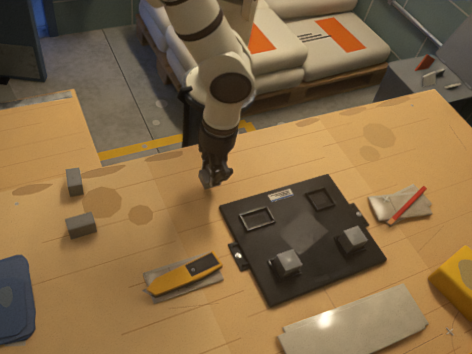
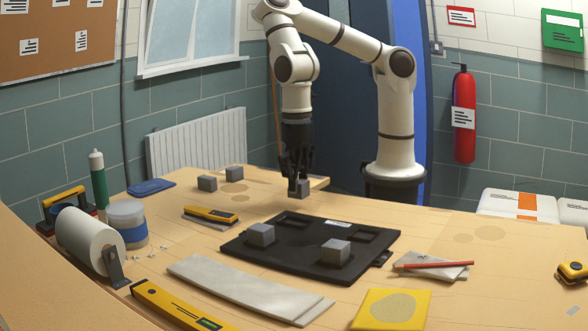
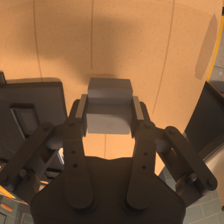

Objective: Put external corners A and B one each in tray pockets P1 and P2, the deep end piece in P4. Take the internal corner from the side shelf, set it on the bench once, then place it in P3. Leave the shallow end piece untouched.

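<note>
A grey block, the internal corner (image 3: 109, 105), sits clamped in my gripper (image 2: 297, 187), which carries it just above the bench behind the black tray (image 1: 300, 237). The same block shows below my fingers in the side camera (image 1: 209, 178). Two grey blocks stand in the tray's near pockets (image 1: 286, 261) (image 1: 353, 236). The two far pockets, a wide one (image 1: 257, 218) and a smaller one (image 1: 320, 200), hold nothing. Two more grey blocks (image 1: 74, 180) (image 1: 80, 224) rest on the bench to the left.
Behind the bench lie stacked sacks on a pallet (image 1: 300, 40) and a side shelf (image 1: 425, 75). A yellow tool on a grey pad (image 1: 182, 275) lies left of the tray, a red pencil on a cloth (image 1: 405, 204) to its right, a grey slab (image 1: 350, 325) in front.
</note>
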Tool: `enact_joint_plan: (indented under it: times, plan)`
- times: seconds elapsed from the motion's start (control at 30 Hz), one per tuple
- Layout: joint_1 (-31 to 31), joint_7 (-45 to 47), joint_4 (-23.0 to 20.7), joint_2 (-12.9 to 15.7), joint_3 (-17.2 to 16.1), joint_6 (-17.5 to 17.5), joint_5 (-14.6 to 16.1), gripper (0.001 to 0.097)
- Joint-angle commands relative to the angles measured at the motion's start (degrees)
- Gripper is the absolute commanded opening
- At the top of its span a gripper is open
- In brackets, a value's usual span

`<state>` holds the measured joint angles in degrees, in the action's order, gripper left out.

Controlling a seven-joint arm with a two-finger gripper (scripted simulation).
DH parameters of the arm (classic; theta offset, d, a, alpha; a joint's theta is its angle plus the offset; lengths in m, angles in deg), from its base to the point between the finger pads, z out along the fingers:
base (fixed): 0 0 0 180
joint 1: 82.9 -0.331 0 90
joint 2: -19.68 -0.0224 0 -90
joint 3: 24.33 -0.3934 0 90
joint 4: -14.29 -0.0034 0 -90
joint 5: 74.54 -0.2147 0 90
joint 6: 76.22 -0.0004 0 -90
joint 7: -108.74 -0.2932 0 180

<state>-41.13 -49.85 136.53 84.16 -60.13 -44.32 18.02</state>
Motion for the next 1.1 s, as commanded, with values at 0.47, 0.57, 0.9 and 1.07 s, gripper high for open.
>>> enact_joint_plan:
  times: [0.47,0.57,0.9,1.07]
  plan:
    - [0.1,-3.5,-0.3,2.6,-0.1,1.1,4.4,0.008]
    - [0.1,-4.5,-0.4,3.5,-0.1,1.4,5.7,0.008]
    - [0.2,-6.1,-0.7,5.1,-0.2,2.2,7.9,0.008]
    - [0.2,-6.1,-0.7,5.2,-0.2,2.2,7.9,0.008]
